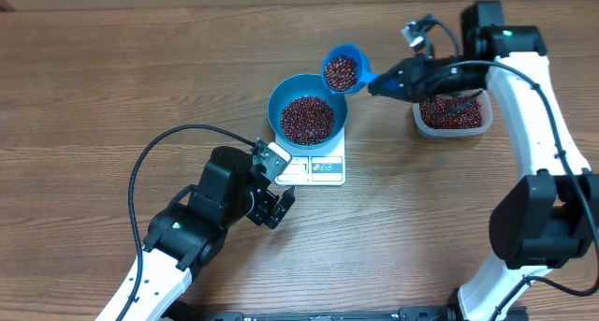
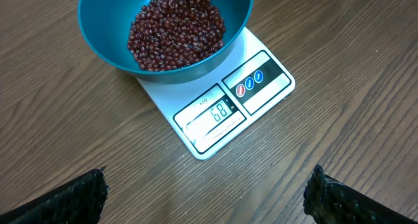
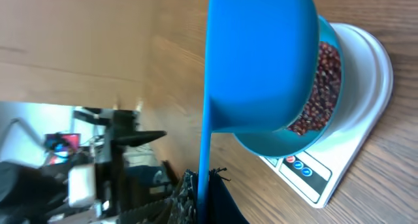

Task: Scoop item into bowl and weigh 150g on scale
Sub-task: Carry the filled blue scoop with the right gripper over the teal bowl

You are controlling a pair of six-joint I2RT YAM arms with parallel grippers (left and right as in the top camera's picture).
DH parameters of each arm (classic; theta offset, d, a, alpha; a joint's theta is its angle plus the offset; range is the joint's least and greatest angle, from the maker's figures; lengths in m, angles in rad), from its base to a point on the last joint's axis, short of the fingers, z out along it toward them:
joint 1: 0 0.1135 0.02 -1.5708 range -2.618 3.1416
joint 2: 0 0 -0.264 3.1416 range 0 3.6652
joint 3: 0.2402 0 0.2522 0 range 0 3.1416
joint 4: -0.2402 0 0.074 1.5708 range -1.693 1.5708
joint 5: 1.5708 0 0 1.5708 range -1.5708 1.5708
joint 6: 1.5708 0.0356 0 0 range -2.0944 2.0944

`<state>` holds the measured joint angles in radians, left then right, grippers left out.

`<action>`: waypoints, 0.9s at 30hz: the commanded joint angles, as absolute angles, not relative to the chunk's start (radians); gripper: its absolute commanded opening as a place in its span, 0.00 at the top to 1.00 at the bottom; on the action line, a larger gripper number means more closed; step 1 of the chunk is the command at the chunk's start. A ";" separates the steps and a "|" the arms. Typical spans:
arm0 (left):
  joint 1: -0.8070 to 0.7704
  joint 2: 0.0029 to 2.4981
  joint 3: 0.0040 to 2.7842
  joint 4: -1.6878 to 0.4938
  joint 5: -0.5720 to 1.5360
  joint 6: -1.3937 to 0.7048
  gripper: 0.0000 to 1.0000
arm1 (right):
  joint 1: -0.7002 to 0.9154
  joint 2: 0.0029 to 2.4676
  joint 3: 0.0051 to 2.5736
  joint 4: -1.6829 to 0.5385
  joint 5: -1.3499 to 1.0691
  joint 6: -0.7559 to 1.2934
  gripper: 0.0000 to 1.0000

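The scale (image 2: pixel 258 87) shows 68 on its grey display (image 2: pixel 221 111); the small print around it is unreadable.

place: lab bench | signs: wood-grain table (image 1: pixel 84 68) — cluttered equipment (image 3: pixel 85 165) behind

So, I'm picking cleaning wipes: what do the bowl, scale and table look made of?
Bowl: likely plastic, smooth even blue, soft sheen. Scale: probably white plastic, glossy moulded top. Table: wood or wood-look laminate, matte, grain lines showing.
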<state>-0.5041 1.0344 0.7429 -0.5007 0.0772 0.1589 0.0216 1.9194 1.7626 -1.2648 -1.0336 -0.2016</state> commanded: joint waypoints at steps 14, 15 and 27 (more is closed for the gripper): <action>-0.511 1.040 0.736 -0.498 0.070 0.149 0.00 | 0.214 1.877 1.802 -1.175 -0.685 0.032 0.96; -0.511 1.040 0.736 -0.498 0.070 0.149 0.00 | 0.224 1.877 1.802 -1.176 -0.659 0.035 0.96; -0.511 1.040 0.736 -0.498 0.070 0.149 0.00 | 0.336 1.877 1.802 -1.163 -0.477 0.056 0.96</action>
<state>-0.5041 1.0344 0.7429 -0.5007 0.0769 0.1589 0.3138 1.9194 1.7638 -1.1759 -0.5373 0.0467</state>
